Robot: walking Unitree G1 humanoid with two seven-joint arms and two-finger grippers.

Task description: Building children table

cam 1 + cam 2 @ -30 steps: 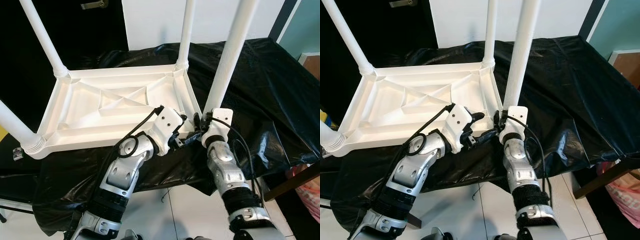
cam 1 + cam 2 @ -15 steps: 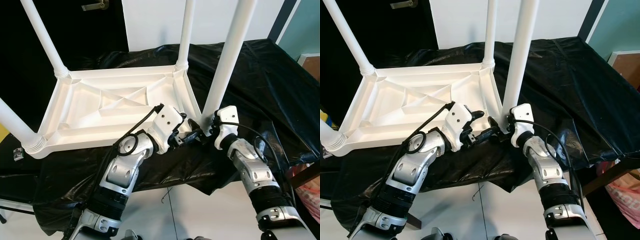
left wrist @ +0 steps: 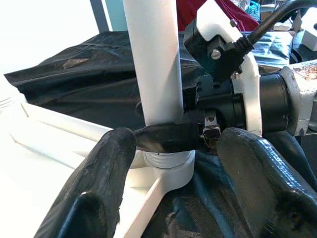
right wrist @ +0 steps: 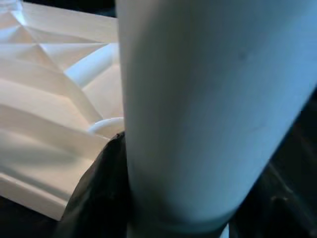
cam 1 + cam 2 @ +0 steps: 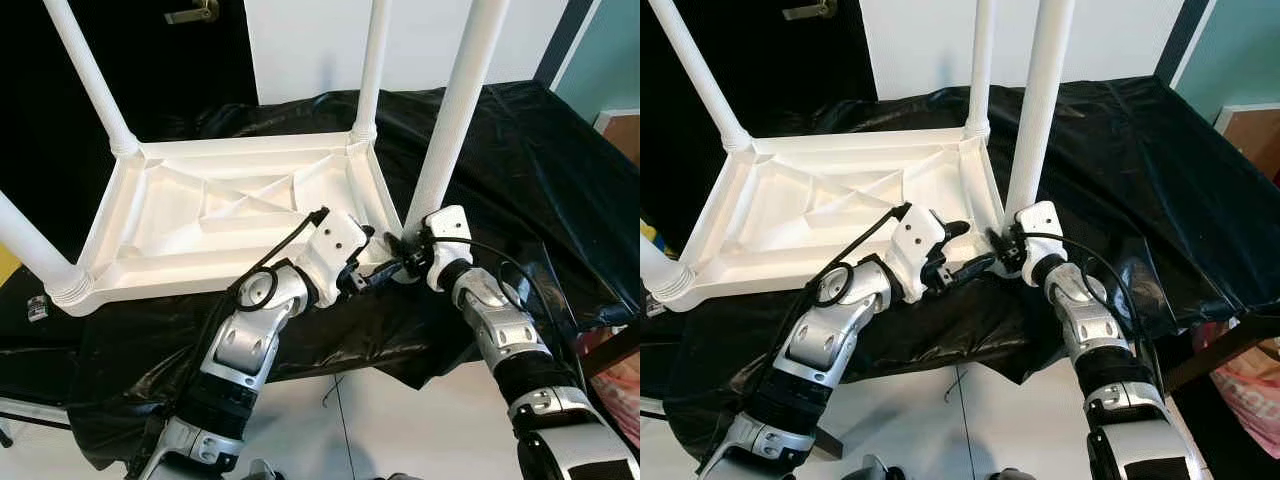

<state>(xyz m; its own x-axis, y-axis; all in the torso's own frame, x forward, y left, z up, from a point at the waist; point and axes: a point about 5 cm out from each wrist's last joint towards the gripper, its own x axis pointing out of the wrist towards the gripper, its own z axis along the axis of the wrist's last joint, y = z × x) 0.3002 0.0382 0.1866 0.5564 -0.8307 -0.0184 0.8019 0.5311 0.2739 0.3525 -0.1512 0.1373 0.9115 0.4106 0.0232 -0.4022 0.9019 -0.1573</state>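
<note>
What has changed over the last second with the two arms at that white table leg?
The right arm swung outward to the robot's right, elbow away from the body, and its wrist rolled round the near-right table leg, as if twisting it. The right gripper kept its hold at the leg's base. The left gripper stayed open beside the corner socket. The upturned white tabletop and other legs did not shift.

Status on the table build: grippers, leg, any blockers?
Right gripper shut on near leg at its base. Left gripper open, beside that corner socket. Table upside down on black sheet, four legs up. Nothing in the way.
</note>
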